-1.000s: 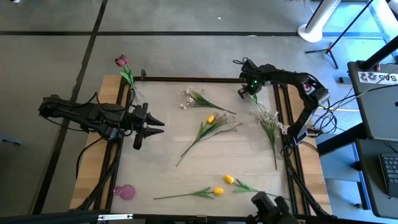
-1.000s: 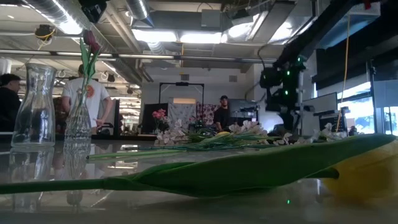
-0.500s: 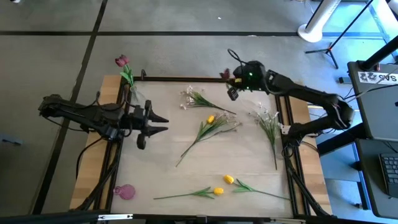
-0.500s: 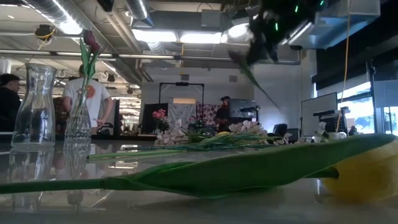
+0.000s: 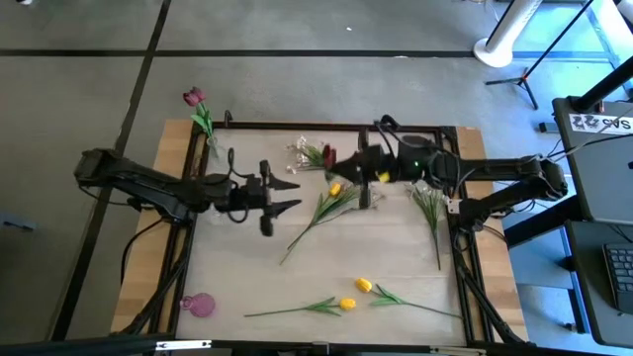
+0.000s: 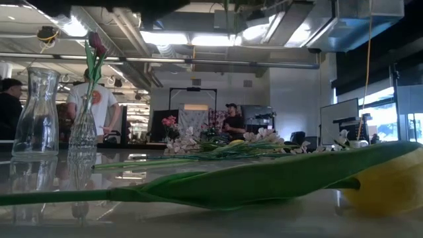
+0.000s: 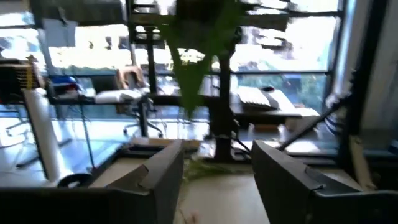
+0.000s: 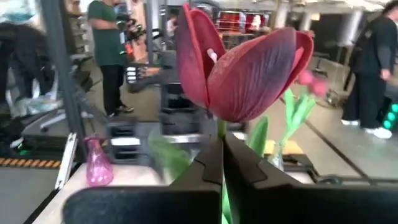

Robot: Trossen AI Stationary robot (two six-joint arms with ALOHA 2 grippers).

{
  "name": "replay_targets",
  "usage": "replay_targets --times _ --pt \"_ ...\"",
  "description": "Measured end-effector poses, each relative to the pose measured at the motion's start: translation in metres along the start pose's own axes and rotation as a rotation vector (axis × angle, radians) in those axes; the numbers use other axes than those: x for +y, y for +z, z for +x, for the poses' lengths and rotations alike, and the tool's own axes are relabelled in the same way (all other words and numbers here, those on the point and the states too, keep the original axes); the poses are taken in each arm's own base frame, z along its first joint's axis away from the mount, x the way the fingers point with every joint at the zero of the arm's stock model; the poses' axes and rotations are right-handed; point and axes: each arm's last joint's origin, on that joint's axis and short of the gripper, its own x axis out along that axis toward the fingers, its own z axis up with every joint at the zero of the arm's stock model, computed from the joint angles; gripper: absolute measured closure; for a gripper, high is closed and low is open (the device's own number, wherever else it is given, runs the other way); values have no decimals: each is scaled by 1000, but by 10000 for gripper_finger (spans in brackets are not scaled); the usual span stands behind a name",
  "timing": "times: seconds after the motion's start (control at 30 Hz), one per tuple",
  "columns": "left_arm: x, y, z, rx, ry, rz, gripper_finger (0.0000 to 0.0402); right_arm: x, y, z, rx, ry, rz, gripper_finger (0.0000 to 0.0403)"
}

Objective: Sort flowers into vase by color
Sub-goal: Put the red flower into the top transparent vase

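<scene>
High view: the right gripper (image 5: pixel 348 168) reaches toward mid-table with a red tulip (image 5: pixel 327 156) at its tip, the bloom just past the fingers. Facing it, the left gripper (image 5: pixel 287 194) stretches in from the other side, its two fingers spread apart with nothing between them. The bloom lies ahead of the left fingers and a little toward the table's far edge, the two grippers near but not touching. The stem's line below the right gripper cannot be made out here. Behind the left gripper, at the table's far left corner, a vase (image 5: pixel 215 150) already holds another red tulip (image 5: pixel 193 97).

Low view: both grippers are up out of the frame. The narrow vase (image 6: pixel 83 125) stands upright with its red tulip (image 6: pixel 97 43), a wider empty carafe (image 6: pixel 37 112) just beside it.

Left wrist view: the left fingers (image 7: pixel 163 172) stand wide and empty; a green leaf (image 7: pixel 194 53) hangs straight ahead of them and above, its long axis about vertical, so the stalk runs crosswise to the gap.

Right wrist view: the right fingers (image 8: pixel 211 163) are pressed shut on the stalk just under the red tulip (image 8: pixel 239 68), bloom upright above them.

Judgement: this looks like a handover, and the left gripper, nearer the vase, would need to close on the hanging stalk ahead of it.
</scene>
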Motion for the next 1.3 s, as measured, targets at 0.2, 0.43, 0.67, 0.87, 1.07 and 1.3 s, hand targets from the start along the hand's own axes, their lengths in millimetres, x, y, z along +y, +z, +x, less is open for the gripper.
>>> replay_targets --times 0.2,0.43,0.67,0.87,1.07,1.3 --pt "6 -11 20 -107 -45 9 189 16 0 3 -5 -10 -71 402" --pt "9 -17 40 -154 -54 33 190 16 -8 13 3 -9 -127 402" --pt "9 -12 60 -172 -50 59 193 16 -16 20 30 -3 -157 402" --pt "8 -9 61 -188 -56 50 195 16 -17 20 33 -8 -160 402" --pt "9 -9 61 -179 -22 32 249 16 -18 20 52 -5 -160 402" --pt "10 -9 61 -176 27 25 382 16 -19 20 60 -6 -163 358"
